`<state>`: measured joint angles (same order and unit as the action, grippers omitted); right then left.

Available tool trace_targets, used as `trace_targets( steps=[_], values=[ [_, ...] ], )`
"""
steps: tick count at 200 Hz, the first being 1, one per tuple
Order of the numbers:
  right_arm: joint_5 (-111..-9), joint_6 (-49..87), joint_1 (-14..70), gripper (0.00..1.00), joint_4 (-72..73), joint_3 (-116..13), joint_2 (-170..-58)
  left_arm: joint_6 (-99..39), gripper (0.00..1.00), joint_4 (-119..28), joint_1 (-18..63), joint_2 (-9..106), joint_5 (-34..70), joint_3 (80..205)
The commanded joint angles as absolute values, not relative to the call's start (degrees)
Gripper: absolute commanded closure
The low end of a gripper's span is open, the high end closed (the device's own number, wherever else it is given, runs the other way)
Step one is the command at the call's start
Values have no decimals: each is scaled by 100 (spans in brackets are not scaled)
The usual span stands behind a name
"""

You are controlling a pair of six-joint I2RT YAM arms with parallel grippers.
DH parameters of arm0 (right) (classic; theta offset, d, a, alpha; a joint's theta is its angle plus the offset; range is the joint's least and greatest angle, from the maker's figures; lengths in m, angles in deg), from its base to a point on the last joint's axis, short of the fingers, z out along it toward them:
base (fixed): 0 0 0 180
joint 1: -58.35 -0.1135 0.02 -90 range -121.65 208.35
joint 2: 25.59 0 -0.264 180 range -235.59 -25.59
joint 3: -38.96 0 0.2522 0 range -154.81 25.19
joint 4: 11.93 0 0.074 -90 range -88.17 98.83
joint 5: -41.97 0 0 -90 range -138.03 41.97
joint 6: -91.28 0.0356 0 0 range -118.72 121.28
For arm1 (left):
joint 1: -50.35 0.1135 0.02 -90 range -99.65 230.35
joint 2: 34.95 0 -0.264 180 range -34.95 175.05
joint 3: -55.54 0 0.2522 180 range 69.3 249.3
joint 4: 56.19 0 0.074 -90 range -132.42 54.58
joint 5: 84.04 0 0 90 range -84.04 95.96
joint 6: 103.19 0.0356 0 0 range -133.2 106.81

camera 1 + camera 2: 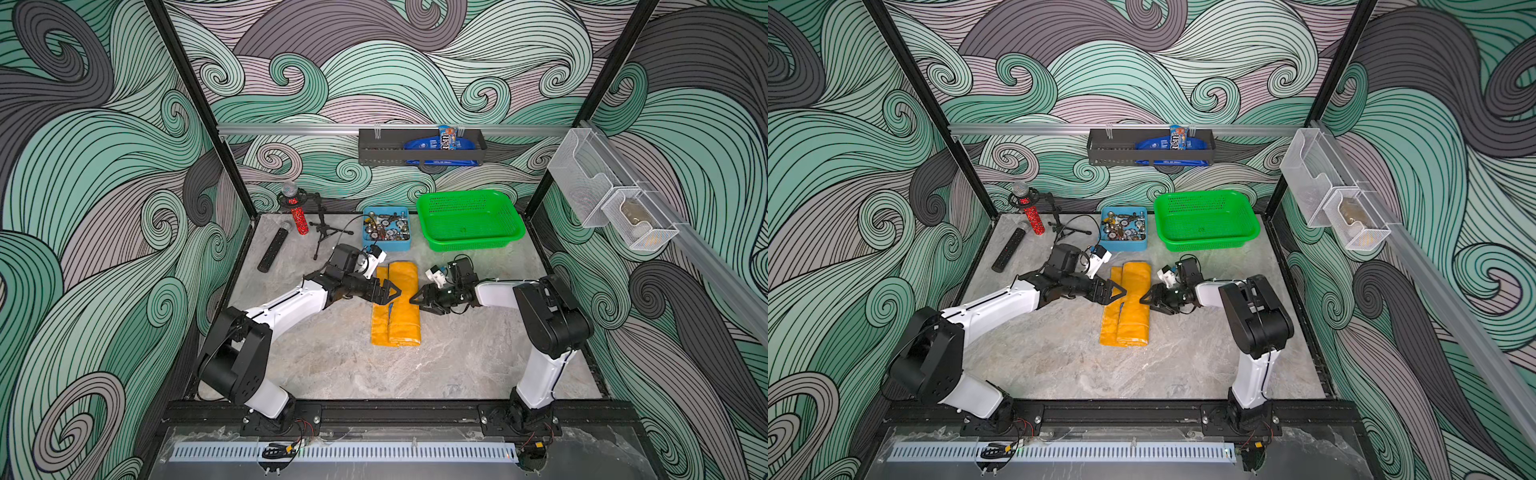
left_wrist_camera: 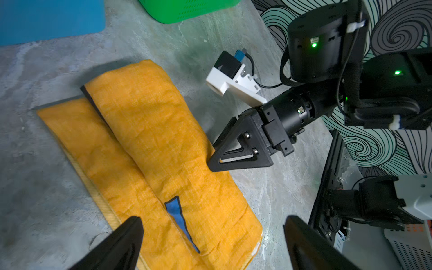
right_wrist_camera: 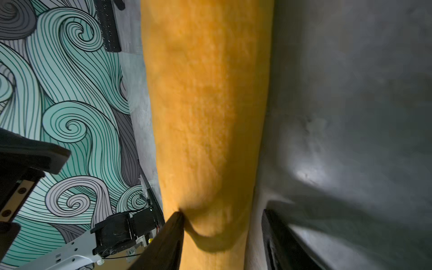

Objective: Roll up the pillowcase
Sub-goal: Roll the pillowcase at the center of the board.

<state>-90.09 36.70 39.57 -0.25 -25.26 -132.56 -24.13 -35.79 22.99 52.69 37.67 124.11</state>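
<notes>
Pillowcase (image 1: 401,307) lying mid-table (image 1: 332,365) as a long roll with a flat strip along its left side, left gripper (image 1: 392,293) above that side, jaws wide apart, right gripper (image 3: 222,215) at the opposite side, jaws apart, one fingertip (image 3: 176,219) denting the roll

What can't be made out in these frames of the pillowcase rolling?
- Pillowcase print: rolled inward; the left wrist view shows only a blue sliver.
- Right pincer: the right wrist view is dark and blurred; one finger dents the roll, but a pinch can't be confirmed.
- Blue tray contents: too small in both top views.
- Mesh wall bin contents: the mesh obscures them in both top views.
</notes>
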Motion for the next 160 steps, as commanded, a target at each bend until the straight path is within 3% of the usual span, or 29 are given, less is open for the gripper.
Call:
trace_targets(
  steps=[1,31,68,85,116,160],
  values=[
    [-9431,4066,3841,43,-766,-2532,-13469,-2357,3,-3523,2420,5092,3724,12389],
    [-9568,4425,3805,49,-1416,-2430,-13632,-2357,3,-3513,2491,5027,3778,12297],
    [-9587,4716,3796,78,-1832,-2436,-13543,-2396,3,-3501,2511,4928,3813,12144],
    [-9492,4622,3796,85,-1663,-2450,-13417,-2409,3,-3502,2519,4874,3813,12078],
    [-8934,3826,3853,95,-112,-2676,-13114,-2423,3,-3483,2521,4853,3826,12002],
    [-7430,2913,4025,94,2278,-2919,-12503,-2488,3,-3578,2526,4889,3857,11897]
  ],
)
